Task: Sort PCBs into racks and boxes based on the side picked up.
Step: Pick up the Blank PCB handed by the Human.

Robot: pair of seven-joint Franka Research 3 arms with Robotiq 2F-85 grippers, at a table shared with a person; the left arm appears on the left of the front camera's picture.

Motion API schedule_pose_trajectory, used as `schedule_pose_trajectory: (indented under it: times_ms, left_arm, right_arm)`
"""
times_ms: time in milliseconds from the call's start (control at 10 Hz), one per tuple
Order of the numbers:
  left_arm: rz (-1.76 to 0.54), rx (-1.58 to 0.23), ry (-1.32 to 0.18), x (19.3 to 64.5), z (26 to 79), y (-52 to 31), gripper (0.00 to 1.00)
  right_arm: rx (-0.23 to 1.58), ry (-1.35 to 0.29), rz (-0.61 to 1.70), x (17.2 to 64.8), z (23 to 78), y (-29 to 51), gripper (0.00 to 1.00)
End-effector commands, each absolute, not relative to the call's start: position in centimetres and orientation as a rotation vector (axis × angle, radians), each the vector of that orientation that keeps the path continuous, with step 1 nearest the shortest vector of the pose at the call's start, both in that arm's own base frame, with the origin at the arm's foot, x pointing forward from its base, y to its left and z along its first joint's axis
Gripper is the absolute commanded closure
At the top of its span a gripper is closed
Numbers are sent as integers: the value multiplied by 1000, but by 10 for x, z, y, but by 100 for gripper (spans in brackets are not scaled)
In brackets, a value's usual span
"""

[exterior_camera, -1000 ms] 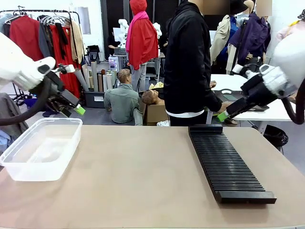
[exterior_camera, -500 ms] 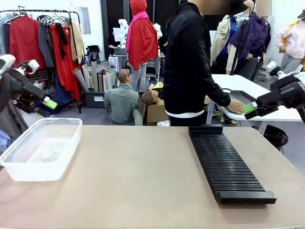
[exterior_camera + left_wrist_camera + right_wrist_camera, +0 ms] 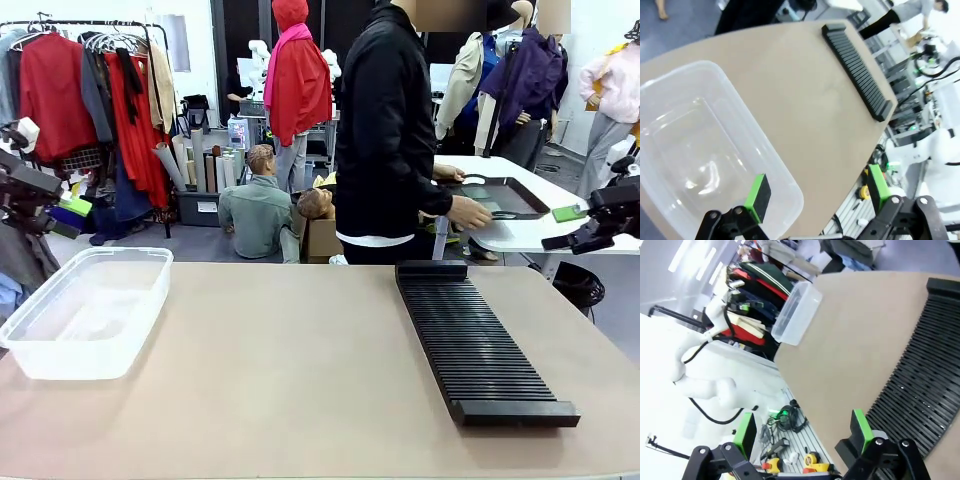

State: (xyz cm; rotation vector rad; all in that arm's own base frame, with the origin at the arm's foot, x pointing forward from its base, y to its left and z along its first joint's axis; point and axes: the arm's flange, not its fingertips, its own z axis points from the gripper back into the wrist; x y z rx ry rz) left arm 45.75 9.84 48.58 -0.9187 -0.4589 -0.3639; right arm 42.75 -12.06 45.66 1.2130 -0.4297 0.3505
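Presently spread wide and holding nothing: left gripper (image 3: 817, 192) looking down at box (image 3: 685, 140), right gripper (image 3: 802, 432) at rack (image 3: 925, 365).

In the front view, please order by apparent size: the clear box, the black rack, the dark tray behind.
1-2. clear box and black rack: they look about alike, not ranked.
3. dark tray: smallest, but farther away, so true size is unsure.

The rack (image 3: 475, 340) is long, black and ribbed with narrow parallel slots. It lies flat on the right half of the table (image 3: 300, 380), running from the far edge toward the near edge. The box (image 3: 70, 355) is a clear, round-cornered, rimmed tub, standing upright at the table's left edge.
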Motion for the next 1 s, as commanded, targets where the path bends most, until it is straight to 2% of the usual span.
schedule_pose_trajectory:
  times_ms: [0, 400, 900]
  left_arm:
    - [-385, -1012, -483, 465, 480, 106, 0]
    - [-414, -1094, -493, 475, 480, 114, 0]
    - [-429, -1093, -485, 475, 476, 117, 0]
  right_arm:
    - [1286, -451, 377, 435, 454, -123, 0]
    - [1387, -430, 409, 442, 442, -126, 0]
    - [1389, -428, 413, 439, 437, -136, 0]
